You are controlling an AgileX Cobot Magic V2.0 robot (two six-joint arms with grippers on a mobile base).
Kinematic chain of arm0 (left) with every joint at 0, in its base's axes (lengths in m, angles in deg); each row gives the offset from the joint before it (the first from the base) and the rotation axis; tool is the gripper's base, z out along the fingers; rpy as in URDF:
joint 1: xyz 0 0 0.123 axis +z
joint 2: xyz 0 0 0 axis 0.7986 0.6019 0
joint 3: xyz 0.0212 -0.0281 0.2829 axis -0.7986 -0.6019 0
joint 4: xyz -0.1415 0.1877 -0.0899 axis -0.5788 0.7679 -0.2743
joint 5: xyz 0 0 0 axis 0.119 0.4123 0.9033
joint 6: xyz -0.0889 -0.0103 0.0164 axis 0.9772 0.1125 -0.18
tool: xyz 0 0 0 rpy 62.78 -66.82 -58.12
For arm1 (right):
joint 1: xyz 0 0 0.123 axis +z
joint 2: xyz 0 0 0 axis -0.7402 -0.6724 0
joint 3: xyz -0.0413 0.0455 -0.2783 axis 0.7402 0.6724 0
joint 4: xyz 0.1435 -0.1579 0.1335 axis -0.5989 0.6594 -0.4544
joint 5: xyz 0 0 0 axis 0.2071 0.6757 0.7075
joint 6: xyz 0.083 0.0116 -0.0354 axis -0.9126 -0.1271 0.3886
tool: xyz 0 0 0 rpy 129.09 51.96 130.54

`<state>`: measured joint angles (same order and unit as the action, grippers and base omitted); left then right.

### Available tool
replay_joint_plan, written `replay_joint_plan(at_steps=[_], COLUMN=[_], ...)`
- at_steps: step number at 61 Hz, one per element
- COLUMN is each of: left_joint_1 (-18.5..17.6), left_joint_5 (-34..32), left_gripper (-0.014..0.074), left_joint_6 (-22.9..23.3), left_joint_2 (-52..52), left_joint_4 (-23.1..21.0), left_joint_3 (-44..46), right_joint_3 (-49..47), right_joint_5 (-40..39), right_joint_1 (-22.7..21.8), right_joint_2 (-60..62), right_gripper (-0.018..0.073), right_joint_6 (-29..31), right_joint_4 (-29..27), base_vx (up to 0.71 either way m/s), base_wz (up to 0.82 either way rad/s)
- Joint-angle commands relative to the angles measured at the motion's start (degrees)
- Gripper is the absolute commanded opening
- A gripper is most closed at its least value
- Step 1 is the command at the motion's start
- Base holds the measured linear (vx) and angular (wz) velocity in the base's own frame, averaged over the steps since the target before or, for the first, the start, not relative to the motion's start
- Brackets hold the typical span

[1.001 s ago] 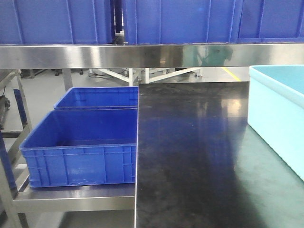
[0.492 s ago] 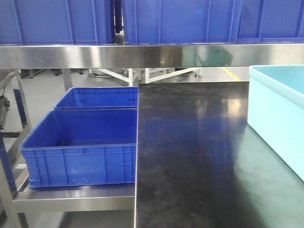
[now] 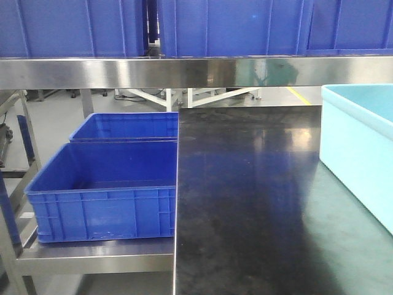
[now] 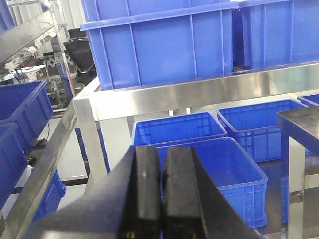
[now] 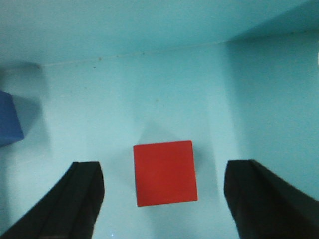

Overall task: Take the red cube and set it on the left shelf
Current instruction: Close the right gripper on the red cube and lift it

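The cube (image 5: pixel 164 173) is red, the tub (image 5: pixel 149 89) pale turquoise, the block (image 5: pixel 9 122) blue, the left pincer (image 4: pixel 162 167) and right pincer (image 5: pixel 163 172) black, the shelf (image 3: pixel 123 72) brushed silver steel, its crates (image 3: pixel 98 209) dark blue, the counter (image 3: pixel 245 215) glossy black.

Left end effector (image 4: pixel 162 154) seemingly closed; right end effector (image 5: pixel 164 172) spread wide.

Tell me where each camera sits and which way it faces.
Front: behind the black-topped table, facing the stainless steel shelf of blue plastic crates; no arm shows.
Left wrist: behind shut black fingers, facing that shelf.
Right wrist: looking down into the pale turquoise tub at the red cube between open fingers.
Shared: front and left wrist both show the shelf.
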<state>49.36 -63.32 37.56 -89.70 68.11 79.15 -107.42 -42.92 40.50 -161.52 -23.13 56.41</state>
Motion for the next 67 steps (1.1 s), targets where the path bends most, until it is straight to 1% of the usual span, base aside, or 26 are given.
replay_joint_plan(at_steps=[1, 25, 30, 36, 43, 54, 59, 67], left_joint_1=[0.11, 0.11, 0.11, 0.11, 0.11, 0.11, 0.11, 0.11], left_joint_5=[-4.98, -4.98, -4.98, -4.98, -4.98, -4.98, -4.98, -4.98], left_gripper=[0.0106, 0.0106, 0.0106, 0.0106, 0.0106, 0.0106, 0.0106, 0.0106], left_joint_6=[-0.03, -0.03, -0.03, -0.03, -0.03, -0.03, -0.03, -0.03], left_joint_2=[0.47, 0.47, 0.47, 0.47, 0.47, 0.47, 0.47, 0.47], left_joint_4=[-0.57, -0.57, -0.57, -0.57, -0.57, -0.57, -0.57, -0.57], left_joint_3=[-1.26, -1.26, -1.26, -1.26, -1.26, -1.26, -1.26, -1.26], right_joint_3=[-1.87, -1.87, -1.87, -1.87, -1.87, -1.87, -1.87, -1.92], right_joint_5=[-2.09, -3.20, -3.93, -4.72, -4.91, -4.64, -4.85, -5.02], right_joint_1=[-0.01, -0.01, -0.01, -0.01, -0.01, -0.01, -0.01, -0.01], right_joint_2=[0.43, -3.84, -3.96, -4.02, -4.67, -5.51, -4.93, -2.30], right_gripper=[0.0604, 0.0604, 0.0592, 0.0538, 0.0454, 0.0372, 0.0307, 0.0139], right_joint_6=[0.36, 0.36, 0.36, 0.36, 0.36, 0.36, 0.36, 0.36], right_joint_4=[0.90, 1.25, 1.25, 1.25, 1.25, 1.25, 1.25, 1.25], base_vx=[0.00, 0.00, 0.00, 0.00, 0.00, 0.00, 0.00, 0.00], base_wz=[0.00, 0.00, 0.00, 0.00, 0.00, 0.00, 0.00, 0.00])
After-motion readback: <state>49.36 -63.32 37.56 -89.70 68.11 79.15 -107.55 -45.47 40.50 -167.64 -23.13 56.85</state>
